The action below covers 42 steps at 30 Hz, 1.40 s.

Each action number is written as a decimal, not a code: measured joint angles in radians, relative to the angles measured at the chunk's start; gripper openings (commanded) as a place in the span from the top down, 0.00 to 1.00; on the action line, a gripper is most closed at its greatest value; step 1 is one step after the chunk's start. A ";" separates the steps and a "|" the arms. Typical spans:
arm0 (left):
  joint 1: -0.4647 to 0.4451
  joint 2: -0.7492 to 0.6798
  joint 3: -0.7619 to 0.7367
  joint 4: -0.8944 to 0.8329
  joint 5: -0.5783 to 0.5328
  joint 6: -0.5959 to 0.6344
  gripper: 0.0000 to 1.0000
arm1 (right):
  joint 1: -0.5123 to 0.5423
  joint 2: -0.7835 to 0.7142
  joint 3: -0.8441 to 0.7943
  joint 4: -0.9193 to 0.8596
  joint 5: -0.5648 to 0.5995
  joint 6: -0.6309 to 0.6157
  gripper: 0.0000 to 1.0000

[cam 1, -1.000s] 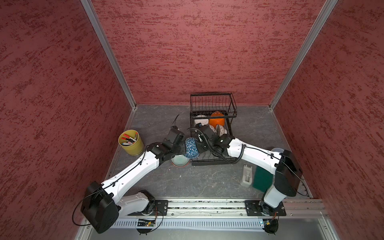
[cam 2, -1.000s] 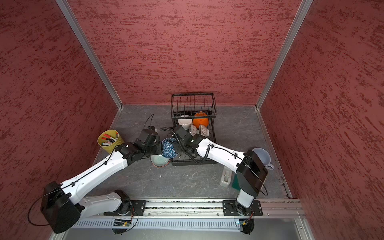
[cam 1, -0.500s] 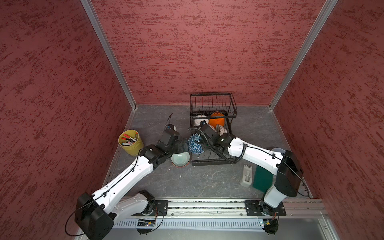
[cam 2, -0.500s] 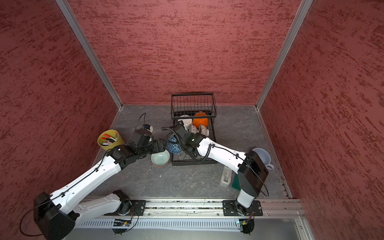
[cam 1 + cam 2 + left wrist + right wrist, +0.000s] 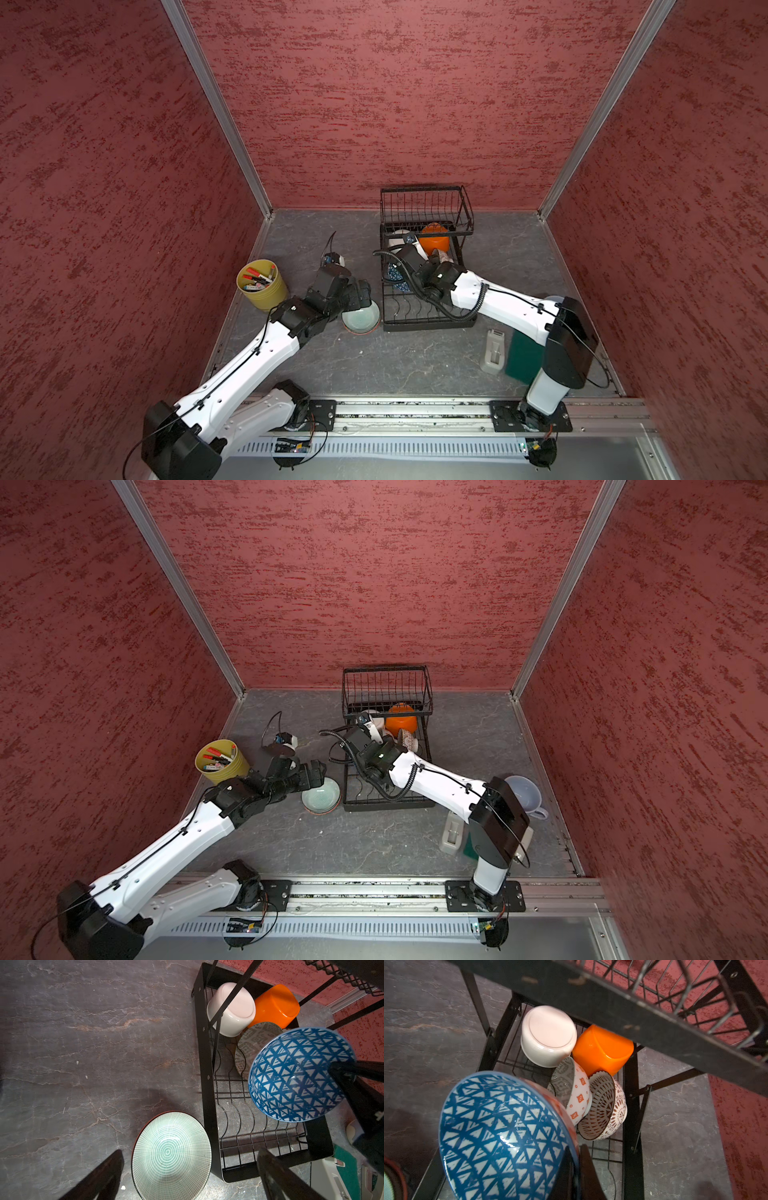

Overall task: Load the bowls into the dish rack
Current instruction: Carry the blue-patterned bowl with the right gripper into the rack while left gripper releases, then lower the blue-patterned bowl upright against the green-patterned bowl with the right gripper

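My right gripper is shut on the rim of a blue triangle-patterned bowl, holding it tilted over the left side of the black dish rack. On the rack's base tray lie a white bowl, an orange bowl, a red-square patterned bowl and a brown-patterned bowl. A pale green bowl sits upright on the table against the rack's left front corner. My left gripper hangs open above it, a finger on each side, holding nothing.
The rack's raised basket overhangs the back of the tray. A yellow-green cup of markers stands left of my left arm. A white dispenser, a green block and a pale jug sit to the right.
My left gripper opened, let go of the blue bowl and drew back left, over the green bowl. My right gripper kept the blue bowl and carried it over the rack.
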 measured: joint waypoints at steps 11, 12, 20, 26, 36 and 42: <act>0.032 -0.043 -0.036 -0.002 -0.003 -0.003 0.00 | 0.024 0.105 0.049 0.027 0.095 -0.082 1.00; 0.036 -0.048 -0.039 -0.001 -0.003 -0.003 0.00 | 0.027 0.112 0.052 0.034 0.103 -0.090 1.00; 0.063 -0.091 -0.059 -0.001 -0.002 -0.003 0.00 | 0.045 0.179 0.109 0.076 0.187 -0.155 1.00; 0.084 -0.113 -0.068 -0.002 -0.001 -0.003 0.00 | 0.047 0.217 0.113 0.095 0.251 -0.186 1.00; 0.112 -0.124 -0.069 -0.005 0.005 -0.003 0.00 | 0.047 0.253 0.113 0.148 0.315 -0.231 1.00; 0.124 -0.124 -0.076 -0.006 0.013 -0.002 0.00 | 0.047 0.283 0.113 0.192 0.346 -0.267 1.00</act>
